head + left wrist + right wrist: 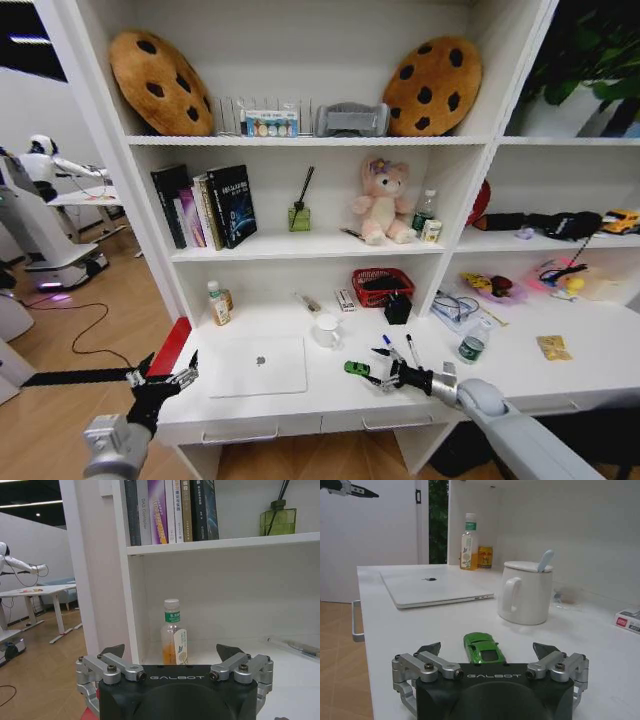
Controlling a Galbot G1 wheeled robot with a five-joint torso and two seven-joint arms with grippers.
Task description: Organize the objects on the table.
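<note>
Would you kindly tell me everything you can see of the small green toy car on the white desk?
The small green toy car is a glossy bright-green sports-car model with dark windows, apparently painted metal or plastic. It sits upright on its wheels on the white desk top, in front of the white mug and to the right of the closed silver laptop. The right gripper hovers at it with fingers open, the car lying just ahead of them; whether they touch it is unclear.
</note>
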